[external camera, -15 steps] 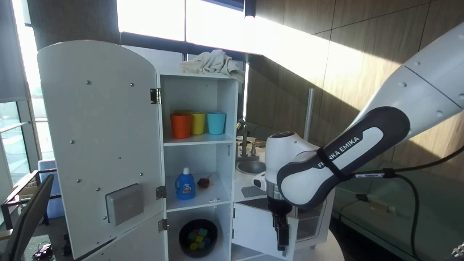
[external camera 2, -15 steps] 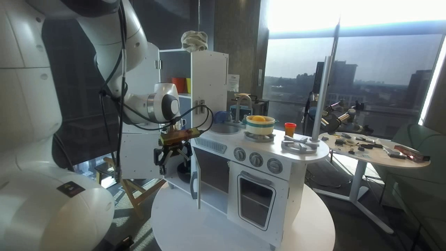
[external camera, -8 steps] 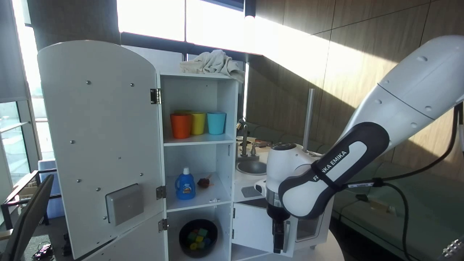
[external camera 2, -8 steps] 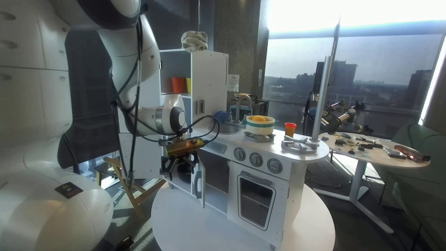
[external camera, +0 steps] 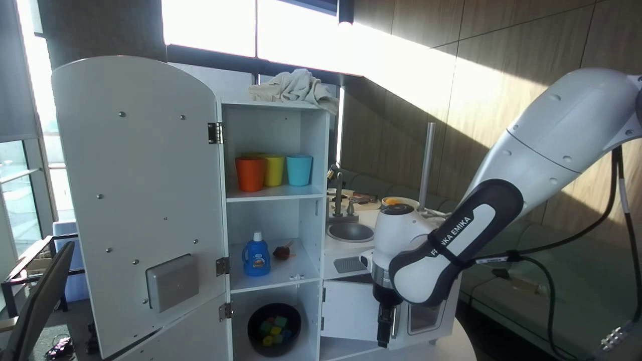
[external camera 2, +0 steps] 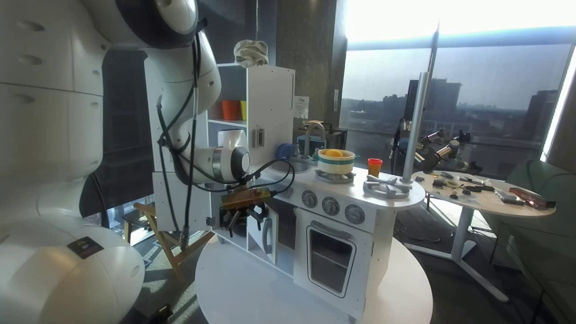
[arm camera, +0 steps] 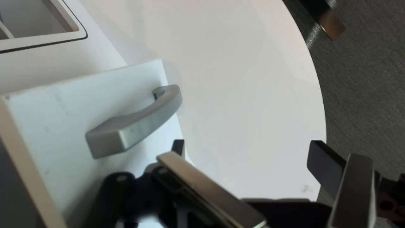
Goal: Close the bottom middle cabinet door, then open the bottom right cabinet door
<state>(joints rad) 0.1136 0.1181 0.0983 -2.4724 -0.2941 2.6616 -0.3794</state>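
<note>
Hand spread wide beside the ajar plain door

In an exterior view the arm slopes down from the upper right, bends at the wrist and hangs the hand straight down before the door's free edge. In the wrist view the fingers stand well apart, white worktop between them; whether one touches the door I cannot tell.

The hand covers part of the door. The shelves beside the wide-open fridge door hold cups, a blue bottle and a bowl of blocks. A pot sits on a burner, a lidded tub near it.

The plain door, a flat white panel hinged next to the shelves, is partly open, its cupboard dark past the edge. Its grey handle bows outward. To its right the oven door, framed around a window, is closed.
</note>
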